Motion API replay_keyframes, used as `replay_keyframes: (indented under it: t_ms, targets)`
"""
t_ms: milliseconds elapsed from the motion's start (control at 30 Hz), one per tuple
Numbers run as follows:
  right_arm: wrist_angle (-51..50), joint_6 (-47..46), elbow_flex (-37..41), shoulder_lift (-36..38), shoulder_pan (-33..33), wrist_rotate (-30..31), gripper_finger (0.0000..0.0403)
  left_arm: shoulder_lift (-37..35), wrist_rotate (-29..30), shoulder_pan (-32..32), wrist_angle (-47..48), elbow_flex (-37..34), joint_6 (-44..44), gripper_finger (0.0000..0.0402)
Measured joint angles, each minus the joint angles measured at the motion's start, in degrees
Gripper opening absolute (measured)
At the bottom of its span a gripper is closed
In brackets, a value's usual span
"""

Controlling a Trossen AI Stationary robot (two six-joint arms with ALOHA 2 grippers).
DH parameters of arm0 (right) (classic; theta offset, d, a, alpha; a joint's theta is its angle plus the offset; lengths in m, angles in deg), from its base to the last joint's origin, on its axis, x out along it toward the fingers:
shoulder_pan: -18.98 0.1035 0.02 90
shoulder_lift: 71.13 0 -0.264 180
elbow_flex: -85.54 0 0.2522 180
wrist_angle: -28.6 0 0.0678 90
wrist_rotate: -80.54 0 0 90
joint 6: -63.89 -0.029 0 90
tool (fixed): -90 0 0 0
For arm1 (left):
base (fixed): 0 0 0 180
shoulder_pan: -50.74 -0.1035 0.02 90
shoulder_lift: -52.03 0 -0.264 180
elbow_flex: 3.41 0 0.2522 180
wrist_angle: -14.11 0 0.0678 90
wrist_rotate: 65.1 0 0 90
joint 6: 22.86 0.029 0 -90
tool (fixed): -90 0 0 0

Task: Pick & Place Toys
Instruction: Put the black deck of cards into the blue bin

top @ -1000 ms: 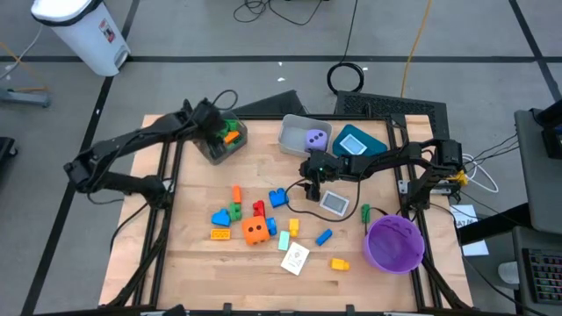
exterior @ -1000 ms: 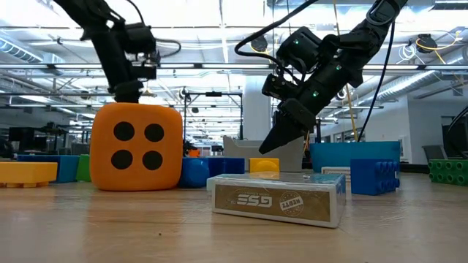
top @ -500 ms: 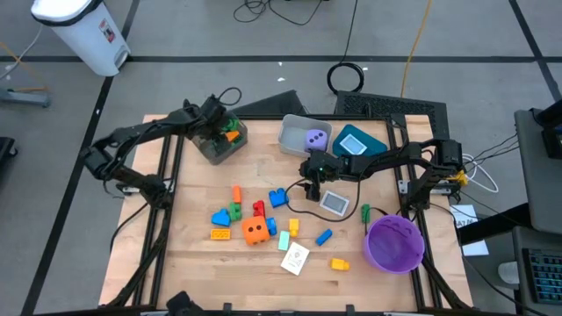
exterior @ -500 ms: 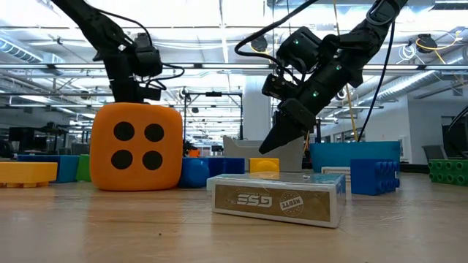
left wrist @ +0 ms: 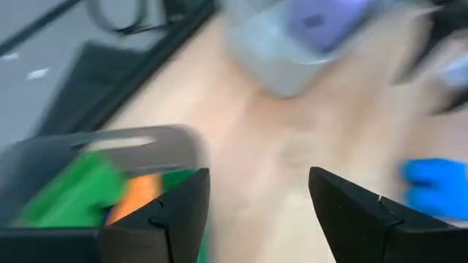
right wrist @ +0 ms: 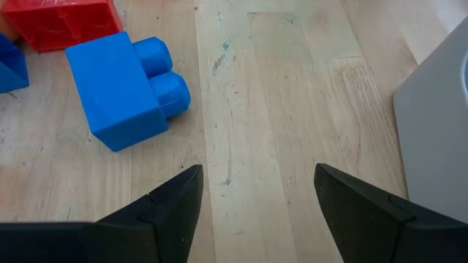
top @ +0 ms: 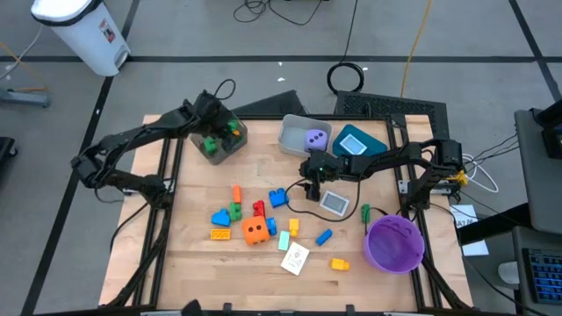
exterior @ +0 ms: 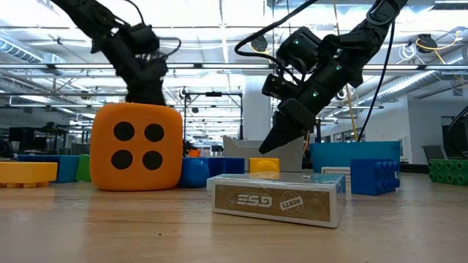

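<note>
the left gripper (top: 213,123) is held over the dark grey bin (top: 219,140) at the table's far left, fingers spread and empty; green and orange blocks (top: 230,132) are seen inside that bin. the right gripper (top: 313,180) is poised just above the table centre, fingers spread, nothing pinched, near a blue block (right wrist: 128,88) and beside the grey bin (top: 303,136) holding the purple die (top: 313,139). the orange die (top: 255,231) and other blocks are scattered on the near table.

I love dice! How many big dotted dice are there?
2: an orange die on the table among the blocks, and a purple die inside the grey bin.
</note>
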Motion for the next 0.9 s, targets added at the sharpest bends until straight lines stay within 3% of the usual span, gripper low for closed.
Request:
replay_keyframes:
  t_ms: [167,300,567,900]
  targets:
    - [0.0,0.0,0.0,0.0,0.0,0.0,0.0254,-4.2,-8.2,6.0,-0.2,0.0,-4.6,0.0241]
    - [0.0,0.0,0.0,0.0,0.0,0.0,0.0254,-7.2,-10.1,14.3,-0.3,0.0,-7.0,0.0241]
    - [0.0,0.0,0.0,0.0,0.0,0.0,0.0254,-6.9,-1.6,32.9,-5.9,-0.1,-9.9,0.0241]
    - [3.3,-0.2,0.1,0.0,0.0,0.0,0.0254,1.5,5.6,47.9,-37.5,-4.5,-11.0,0.0241]
